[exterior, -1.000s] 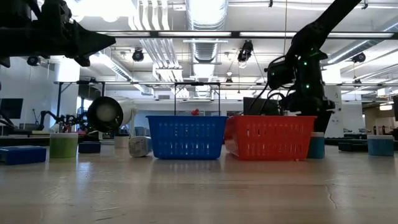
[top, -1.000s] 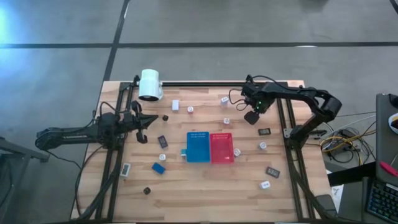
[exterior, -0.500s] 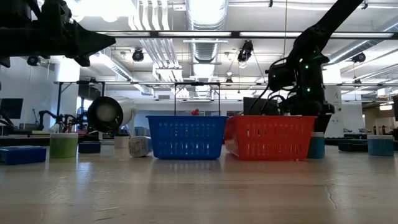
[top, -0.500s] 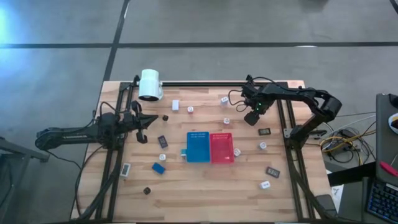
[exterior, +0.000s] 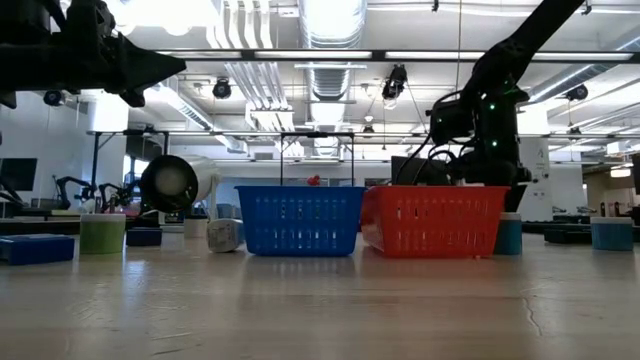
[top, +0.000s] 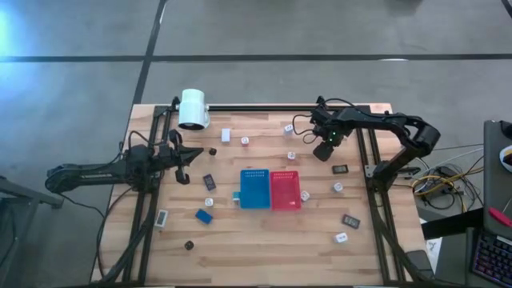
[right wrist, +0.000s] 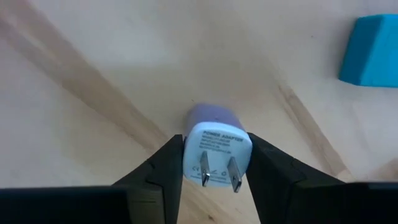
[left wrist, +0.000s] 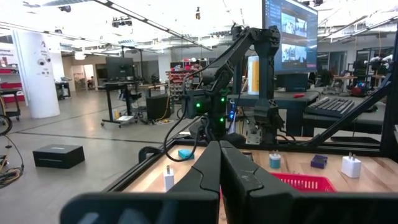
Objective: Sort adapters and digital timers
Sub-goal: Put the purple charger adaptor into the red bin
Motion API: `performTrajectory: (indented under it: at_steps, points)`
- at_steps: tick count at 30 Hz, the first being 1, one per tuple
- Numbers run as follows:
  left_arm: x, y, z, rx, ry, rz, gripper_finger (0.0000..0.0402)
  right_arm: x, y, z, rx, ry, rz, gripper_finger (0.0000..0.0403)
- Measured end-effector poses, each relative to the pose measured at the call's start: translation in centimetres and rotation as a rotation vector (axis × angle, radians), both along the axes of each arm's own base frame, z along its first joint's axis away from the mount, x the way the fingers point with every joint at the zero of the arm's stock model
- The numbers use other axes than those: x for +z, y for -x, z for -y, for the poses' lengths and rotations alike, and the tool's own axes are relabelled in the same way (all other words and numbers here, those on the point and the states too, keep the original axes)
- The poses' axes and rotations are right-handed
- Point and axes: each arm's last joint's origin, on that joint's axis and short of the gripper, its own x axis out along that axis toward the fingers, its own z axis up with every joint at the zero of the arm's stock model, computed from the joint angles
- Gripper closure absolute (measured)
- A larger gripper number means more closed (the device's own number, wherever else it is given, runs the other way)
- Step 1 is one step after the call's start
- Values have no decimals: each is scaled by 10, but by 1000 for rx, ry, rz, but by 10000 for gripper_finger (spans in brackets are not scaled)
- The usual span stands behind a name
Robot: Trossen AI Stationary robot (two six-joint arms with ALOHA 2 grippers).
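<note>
Adapter [right wrist: 214,152] is sitting prongs-up between right gripper [right wrist: 214,163] fingers, which are pinching its sides; left gripper [left wrist: 219,163] is hovering, pressed together.

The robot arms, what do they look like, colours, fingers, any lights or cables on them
Both arms are dark, nearly black, and slender with jointed segments. The left gripper has two smooth dark tapered fingers. The right gripper has matte black, wedge-shaped fingers. Small green lights glow on the right arm's wrist, with thin black cables looping beside it.
</note>
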Motion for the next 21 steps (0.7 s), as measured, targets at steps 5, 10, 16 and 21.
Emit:
performTrajectory:
  at_steps: [5, 10, 16, 21]
  points:
    - [0, 0, 0, 0, 0, 0, 399, 17, -6, -2, 36, 15, 186, 271]
    - [0, 0, 0, 0, 3, 1, 399, 50, -13, -14, 121, 95, 425, 271]
    - [0, 0, 0, -2, 18, 5, 399, 88, -7, -40, 229, 234, 762, 272]
    - [0, 0, 0, -4, 22, 6, 399, 99, 8, -69, 335, 360, 989, 272]
